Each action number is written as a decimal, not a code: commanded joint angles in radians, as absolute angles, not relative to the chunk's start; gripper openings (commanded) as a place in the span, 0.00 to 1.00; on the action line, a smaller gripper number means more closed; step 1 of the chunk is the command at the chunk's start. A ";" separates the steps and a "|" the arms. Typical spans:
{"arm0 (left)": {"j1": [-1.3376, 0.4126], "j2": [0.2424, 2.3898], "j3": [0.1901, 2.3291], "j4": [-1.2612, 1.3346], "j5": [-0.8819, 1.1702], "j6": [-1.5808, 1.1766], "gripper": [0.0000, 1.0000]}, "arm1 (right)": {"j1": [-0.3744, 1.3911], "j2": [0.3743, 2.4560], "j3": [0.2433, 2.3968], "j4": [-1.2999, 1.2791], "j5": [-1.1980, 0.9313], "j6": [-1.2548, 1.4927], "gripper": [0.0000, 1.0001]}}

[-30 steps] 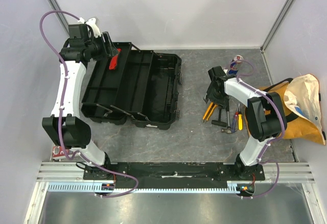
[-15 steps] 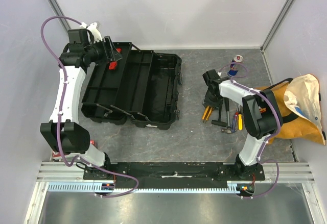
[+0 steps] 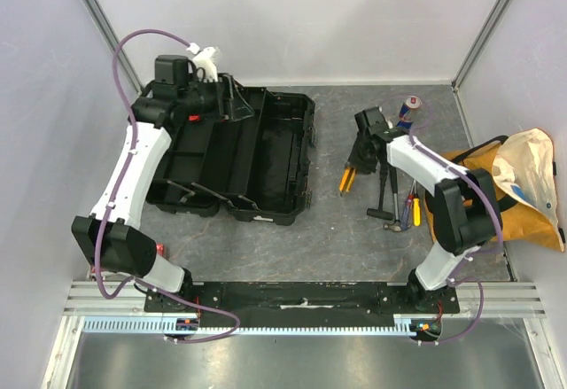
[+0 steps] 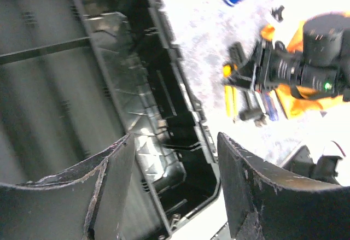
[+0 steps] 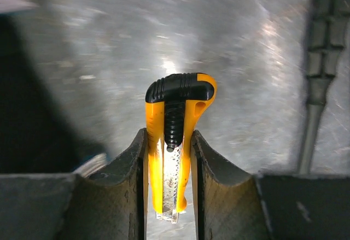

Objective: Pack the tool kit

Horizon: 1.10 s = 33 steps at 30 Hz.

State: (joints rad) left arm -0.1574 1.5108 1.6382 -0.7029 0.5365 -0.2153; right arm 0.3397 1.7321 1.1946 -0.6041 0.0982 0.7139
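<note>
The black toolbox (image 3: 257, 154) lies open on the left of the table, its deep half (image 4: 164, 114) dark inside. My left gripper (image 3: 233, 97) hovers over its back edge, open (image 4: 175, 141), with nothing between the fingers. My right gripper (image 3: 359, 159) is shut on a yellow tool with a black slider (image 5: 174, 136), whose yellow end (image 3: 346, 180) pokes out below the fingers. The remaining hand tools (image 3: 394, 205), black, red and yellow handled, lie in a small pile just right of it.
A blue-silver drink can (image 3: 409, 108) stands behind the right arm. A yellow-orange fabric bag (image 3: 523, 185) lies at the right edge against the wall. Bare grey table (image 3: 332, 229) separates the toolbox from the tool pile.
My left arm has swung right, from the lid's left end to over the toolbox's back edge. My right gripper has closed on the yellow tool and shifted it left, away from the pile.
</note>
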 commanded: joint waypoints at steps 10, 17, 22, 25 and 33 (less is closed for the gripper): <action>-0.296 1.509 1.615 -0.410 0.899 -0.478 0.68 | 0.345 1.471 1.381 -0.074 -0.543 0.759 0.08; -0.353 1.506 1.549 -0.161 0.973 -0.629 0.70 | 0.345 1.448 1.327 0.380 -0.745 1.044 0.09; -0.376 1.512 1.548 -0.092 0.982 -0.670 0.73 | 0.348 1.456 1.304 0.601 -0.802 1.203 0.10; -0.388 1.514 1.528 -0.003 1.034 -0.741 0.72 | 0.357 1.459 1.304 0.623 -0.808 1.212 0.10; -0.396 1.520 1.511 0.096 1.089 -0.810 0.64 | 0.382 1.482 1.304 0.650 -0.808 1.233 0.10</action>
